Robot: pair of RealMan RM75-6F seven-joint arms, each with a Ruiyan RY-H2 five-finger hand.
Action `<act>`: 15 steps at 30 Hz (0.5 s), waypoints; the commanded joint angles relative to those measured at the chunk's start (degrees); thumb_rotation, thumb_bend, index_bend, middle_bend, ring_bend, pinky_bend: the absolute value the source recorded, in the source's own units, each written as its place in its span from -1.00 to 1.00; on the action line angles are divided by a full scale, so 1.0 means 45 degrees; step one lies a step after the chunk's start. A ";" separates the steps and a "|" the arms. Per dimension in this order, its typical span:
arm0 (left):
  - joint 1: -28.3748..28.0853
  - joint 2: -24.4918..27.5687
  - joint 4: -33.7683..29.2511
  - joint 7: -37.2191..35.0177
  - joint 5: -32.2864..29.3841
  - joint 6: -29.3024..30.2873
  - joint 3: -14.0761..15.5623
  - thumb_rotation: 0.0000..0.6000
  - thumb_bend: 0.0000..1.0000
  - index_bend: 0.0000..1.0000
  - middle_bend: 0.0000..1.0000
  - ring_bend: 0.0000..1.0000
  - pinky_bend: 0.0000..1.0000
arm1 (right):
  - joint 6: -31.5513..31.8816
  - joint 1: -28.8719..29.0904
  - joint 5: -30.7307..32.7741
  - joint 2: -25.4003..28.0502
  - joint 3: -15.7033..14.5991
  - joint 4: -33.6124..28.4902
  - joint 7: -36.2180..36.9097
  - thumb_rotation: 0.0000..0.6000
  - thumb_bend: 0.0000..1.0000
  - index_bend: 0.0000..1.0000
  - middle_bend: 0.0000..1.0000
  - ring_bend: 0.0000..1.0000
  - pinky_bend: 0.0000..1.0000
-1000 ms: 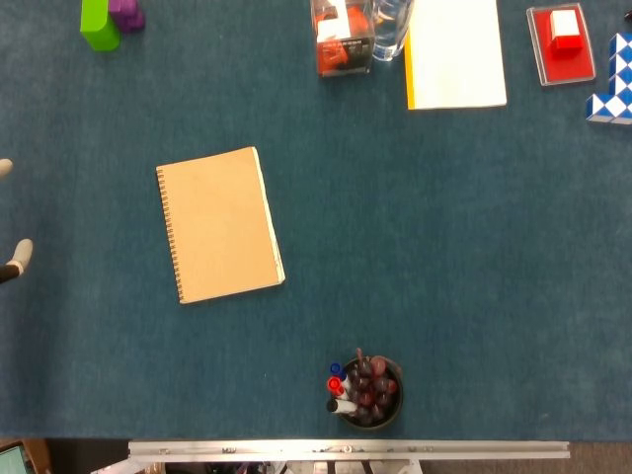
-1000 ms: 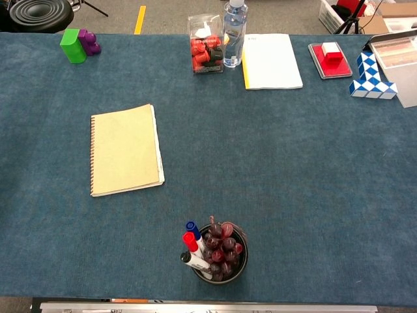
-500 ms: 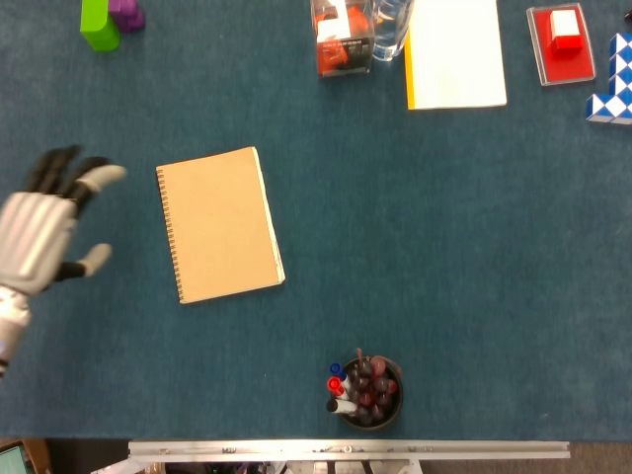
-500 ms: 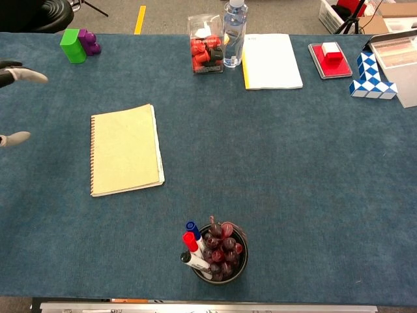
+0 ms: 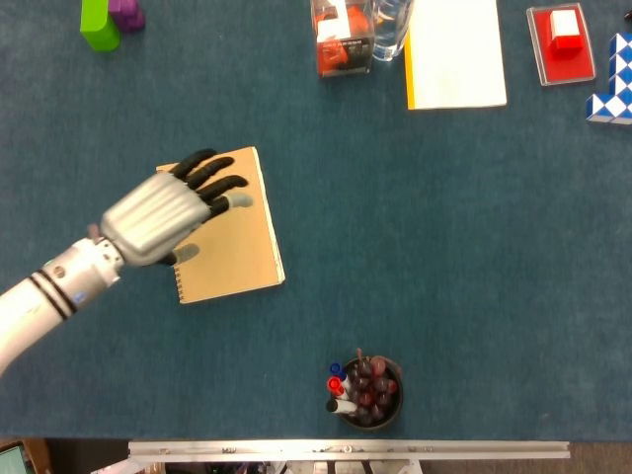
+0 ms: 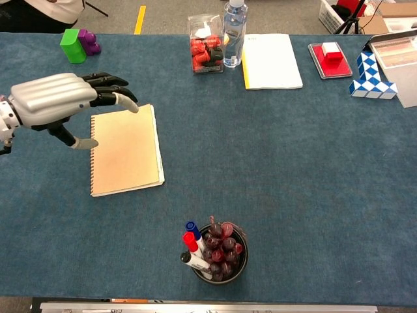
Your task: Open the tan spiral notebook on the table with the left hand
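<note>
One hand is in play: the left hand (image 5: 158,219) hangs over the spiral-bound side of the tan spiral notebook (image 5: 235,242), which lies shut and flat on the blue desk (image 5: 444,257), left of centre in the head view. Its fingers (image 5: 219,183) are spread and slightly curled, with nothing in them. From the chest view the hand (image 6: 49,99) looks to be above the cover and not touching it, though I can't be sure of the gap. The right hand doesn't show in either view.

By my reckoning this is the approach, with the opening itself not yet begun. The binding runs along the notebook's left edge, so the loose edge is on the right, towards the middle of the frame. Next the fingers need to reach that free edge, catch only the cover and swing it over towards the spiral. The cup of markers (image 5: 363,391) at lower centre sits well apart from all this.
</note>
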 commanded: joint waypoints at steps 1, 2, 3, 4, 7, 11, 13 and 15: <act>-0.0674 -0.0403 0.0256 0.1004 0.0039 -0.0837 -0.0097 1.00 -0.56 -0.59 -0.78 -0.97 -0.91 | -0.0018 0.0010 0.0013 -0.0016 -0.0004 0.0012 -0.0009 1.00 -0.44 -0.68 -0.50 -0.67 -0.57; -0.0800 -0.0469 0.0259 0.1239 -0.0022 -0.1047 -0.0112 1.00 -0.56 -0.59 -0.80 -0.97 -0.91 | -0.0031 0.0017 0.0022 -0.0019 -0.0003 0.0016 -0.0017 1.00 -0.44 -0.68 -0.50 -0.67 -0.57; -0.0961 -0.0557 0.0273 0.1556 -0.0112 -0.1325 -0.0129 1.00 -0.55 -0.58 -0.81 -0.98 -0.91 | -0.0043 0.0026 0.0033 -0.0019 0.0001 0.0017 -0.0029 1.00 -0.45 -0.68 -0.50 -0.67 -0.57; -0.1082 -0.0611 0.0284 0.1784 -0.0180 -0.1547 -0.0129 1.00 -0.54 -0.58 -0.82 -0.98 -0.91 | -0.0047 0.0032 0.0040 -0.0019 0.0005 0.0020 -0.0039 1.00 -0.45 -0.68 -0.50 -0.67 -0.57; -0.1394 -0.0841 0.0396 0.2607 -0.0460 -0.2148 -0.0164 1.00 -0.50 -0.57 -0.83 -1.00 -0.92 | -0.0070 0.0048 0.0065 -0.0023 0.0013 0.0028 -0.0049 1.00 -0.44 -0.68 -0.50 -0.67 -0.57; -0.1678 -0.1110 0.0396 0.3310 -0.1069 -0.2894 -0.0177 1.00 -0.50 -0.56 -0.84 -1.00 -0.92 | -0.0111 0.0061 0.0106 -0.0053 0.0007 0.0066 -0.0047 1.00 -0.44 -0.68 -0.50 -0.67 -0.57; -0.1782 -0.1271 0.0499 0.3846 -0.1274 -0.3093 -0.0192 1.00 -0.50 -0.56 -0.84 -1.00 -0.92 | -0.0133 0.0063 0.0118 -0.0062 -0.0005 0.0088 -0.0055 1.00 -0.45 -0.68 -0.50 -0.67 -0.57; -0.1838 -0.1468 0.0581 0.4289 -0.1514 -0.3226 -0.0202 1.00 -0.50 -0.56 -0.84 -1.00 -0.92 | -0.0144 0.0060 0.0135 -0.0064 -0.0011 0.0111 -0.0045 1.00 -0.45 -0.68 -0.50 -0.67 -0.57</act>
